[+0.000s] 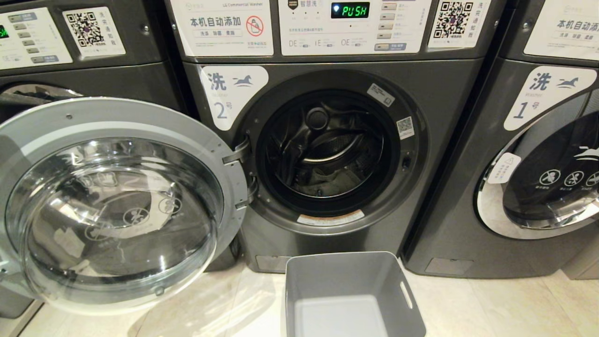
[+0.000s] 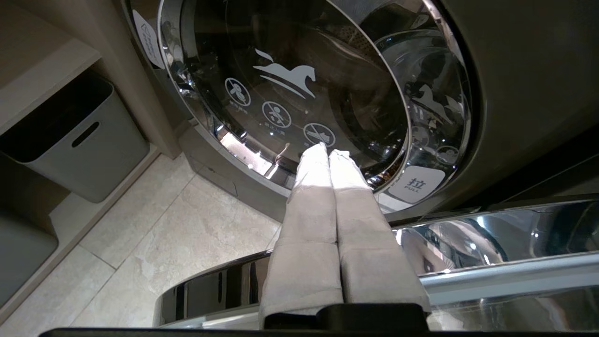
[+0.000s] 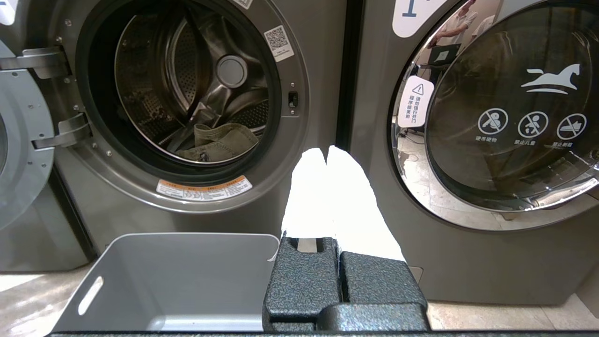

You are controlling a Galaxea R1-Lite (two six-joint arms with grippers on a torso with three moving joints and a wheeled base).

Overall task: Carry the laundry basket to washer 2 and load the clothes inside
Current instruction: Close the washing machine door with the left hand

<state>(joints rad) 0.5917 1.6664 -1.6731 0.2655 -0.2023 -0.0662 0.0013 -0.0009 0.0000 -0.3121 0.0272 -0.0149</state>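
Here, one garment lies inside washer 2, one laundry basket below; both claws closed, gripping nothing.

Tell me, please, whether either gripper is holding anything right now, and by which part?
Nothing is held: the left gripper and right gripper are shut on nothing.

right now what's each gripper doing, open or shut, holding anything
left gripper: shut, holding nothing, near the chrome-rimmed round glass door of a closed washer.
right gripper: shut, holding nothing, to the right of the grey plastic rectangular laundry basket.
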